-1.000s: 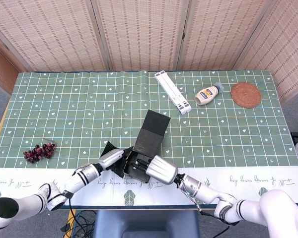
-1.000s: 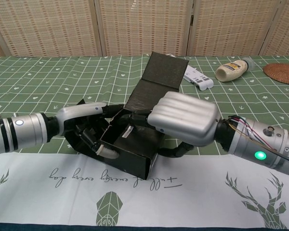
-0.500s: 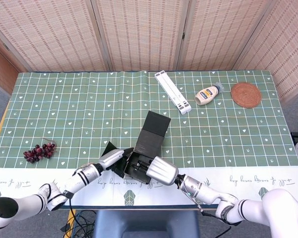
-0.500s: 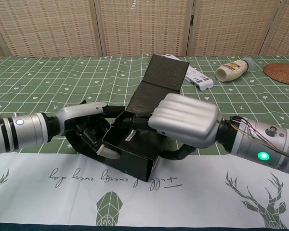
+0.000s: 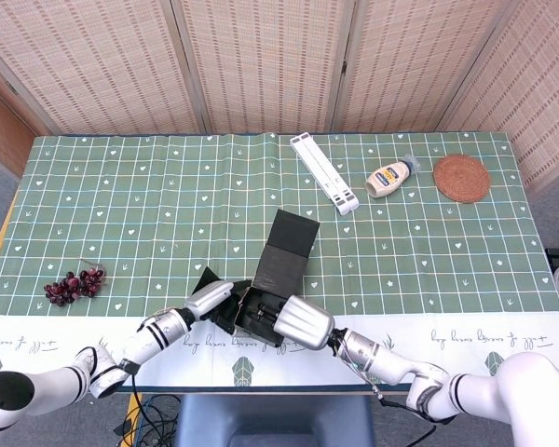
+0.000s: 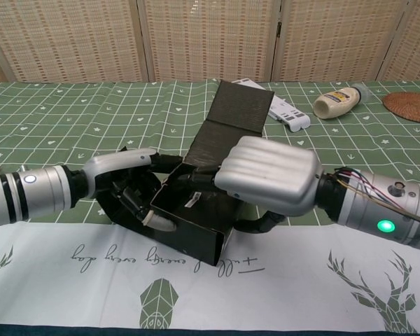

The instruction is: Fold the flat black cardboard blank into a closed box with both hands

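The black cardboard box point(image 6: 196, 224) point(image 5: 261, 315) stands half-formed near the table's front edge, its lid flap point(image 6: 236, 112) point(image 5: 287, 244) raised and leaning away. My right hand point(image 6: 269, 173) point(image 5: 301, 323) grips the box's right side, fingers curled over the top rim into the cavity. My left hand point(image 6: 129, 183) point(image 5: 208, 301) holds the left side, with fingertips point(image 6: 157, 221) against the left wall and a loose side flap point(image 5: 205, 278) beneath it.
A white folded stand point(image 5: 324, 173), a mayonnaise bottle point(image 5: 390, 176) and a woven coaster point(image 5: 462, 177) lie at the back right. A bunch of grapes point(image 5: 73, 284) sits at the left. The box stands on the white cloth border point(image 6: 280, 280).
The box has tipped and shifted slightly toward the front edge with both hands still on it; the right hand moved a little nearer with it.
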Controlling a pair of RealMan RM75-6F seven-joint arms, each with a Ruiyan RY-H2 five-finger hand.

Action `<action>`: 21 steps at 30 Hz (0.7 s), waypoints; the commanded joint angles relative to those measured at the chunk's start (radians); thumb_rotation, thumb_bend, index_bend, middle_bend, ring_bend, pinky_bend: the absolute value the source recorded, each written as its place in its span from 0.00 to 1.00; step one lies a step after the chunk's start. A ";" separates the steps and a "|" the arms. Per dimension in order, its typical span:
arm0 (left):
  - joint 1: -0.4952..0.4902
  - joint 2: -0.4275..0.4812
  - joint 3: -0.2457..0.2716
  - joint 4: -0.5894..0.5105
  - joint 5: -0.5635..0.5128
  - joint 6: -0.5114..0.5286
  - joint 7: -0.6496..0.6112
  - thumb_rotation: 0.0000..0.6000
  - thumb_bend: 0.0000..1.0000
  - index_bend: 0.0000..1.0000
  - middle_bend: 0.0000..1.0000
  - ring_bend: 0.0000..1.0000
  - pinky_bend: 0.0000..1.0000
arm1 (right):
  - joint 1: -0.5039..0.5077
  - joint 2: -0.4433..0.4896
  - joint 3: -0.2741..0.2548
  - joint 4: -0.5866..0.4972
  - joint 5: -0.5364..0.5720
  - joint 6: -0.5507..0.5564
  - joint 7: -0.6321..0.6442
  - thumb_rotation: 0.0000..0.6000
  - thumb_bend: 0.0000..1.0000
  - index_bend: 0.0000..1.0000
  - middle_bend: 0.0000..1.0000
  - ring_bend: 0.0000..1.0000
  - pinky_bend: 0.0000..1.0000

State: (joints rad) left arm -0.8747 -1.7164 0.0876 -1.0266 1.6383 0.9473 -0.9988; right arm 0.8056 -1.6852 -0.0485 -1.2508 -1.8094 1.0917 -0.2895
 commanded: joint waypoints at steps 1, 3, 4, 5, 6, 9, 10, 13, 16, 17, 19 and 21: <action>0.000 0.000 0.000 -0.002 0.000 -0.002 0.000 1.00 0.08 0.21 0.23 0.73 0.88 | 0.008 0.007 -0.001 -0.011 0.000 -0.021 -0.015 1.00 0.32 0.15 0.26 0.72 1.00; -0.001 0.001 0.000 -0.004 0.000 -0.002 0.000 1.00 0.08 0.21 0.23 0.73 0.88 | 0.016 0.014 -0.001 -0.020 0.002 -0.040 -0.030 1.00 0.32 0.18 0.27 0.72 1.00; 0.000 0.002 -0.001 -0.005 0.000 -0.001 0.000 1.00 0.08 0.21 0.23 0.73 0.88 | 0.019 0.018 -0.001 -0.025 0.002 -0.049 -0.035 1.00 0.33 0.21 0.28 0.72 1.00; 0.000 0.002 -0.001 -0.007 0.000 0.000 -0.001 1.00 0.08 0.21 0.23 0.73 0.88 | 0.023 0.022 -0.002 -0.030 0.003 -0.059 -0.040 1.00 0.34 0.23 0.29 0.73 1.00; 0.000 0.003 -0.001 -0.008 0.000 0.000 -0.001 1.00 0.08 0.21 0.23 0.73 0.88 | 0.028 0.027 -0.002 -0.035 0.004 -0.071 -0.044 1.00 0.35 0.26 0.31 0.73 1.00; 0.001 0.006 -0.001 -0.014 0.000 0.001 -0.004 1.00 0.08 0.21 0.23 0.73 0.88 | 0.046 0.044 -0.005 -0.055 0.002 -0.108 -0.065 1.00 0.38 0.31 0.34 0.74 1.00; 0.001 0.008 -0.001 -0.016 0.001 0.001 -0.005 1.00 0.08 0.21 0.23 0.73 0.88 | 0.051 0.049 -0.006 -0.061 0.002 -0.120 -0.071 1.00 0.39 0.33 0.35 0.74 1.00; 0.002 0.012 -0.001 -0.023 0.002 0.004 -0.004 1.00 0.08 0.21 0.23 0.73 0.88 | 0.066 0.067 -0.009 -0.078 0.000 -0.150 -0.087 1.00 0.41 0.38 0.40 0.75 1.00; 0.002 0.016 0.000 -0.034 0.002 0.004 -0.007 1.00 0.08 0.21 0.23 0.74 0.88 | 0.076 0.081 -0.009 -0.097 0.004 -0.170 -0.088 1.00 0.45 0.44 0.44 0.75 1.00; 0.003 0.017 0.001 -0.037 0.002 0.004 -0.009 1.00 0.08 0.21 0.23 0.74 0.88 | 0.079 0.084 -0.009 -0.100 0.005 -0.175 -0.088 1.00 0.46 0.46 0.46 0.76 1.00; 0.002 0.019 0.001 -0.042 0.003 0.002 -0.014 1.00 0.08 0.21 0.23 0.74 0.88 | 0.086 0.091 -0.009 -0.106 0.007 -0.190 -0.091 1.00 0.48 0.49 0.49 0.76 1.00; 0.001 0.021 0.003 -0.048 0.004 0.000 -0.017 1.00 0.08 0.21 0.23 0.76 0.88 | 0.094 0.099 -0.010 -0.115 0.009 -0.205 -0.092 1.00 0.50 0.52 0.52 0.76 1.00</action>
State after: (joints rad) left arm -0.8737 -1.6960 0.0898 -1.0732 1.6423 0.9481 -1.0152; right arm 0.8947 -1.5918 -0.0580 -1.3601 -1.8022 0.8942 -0.3799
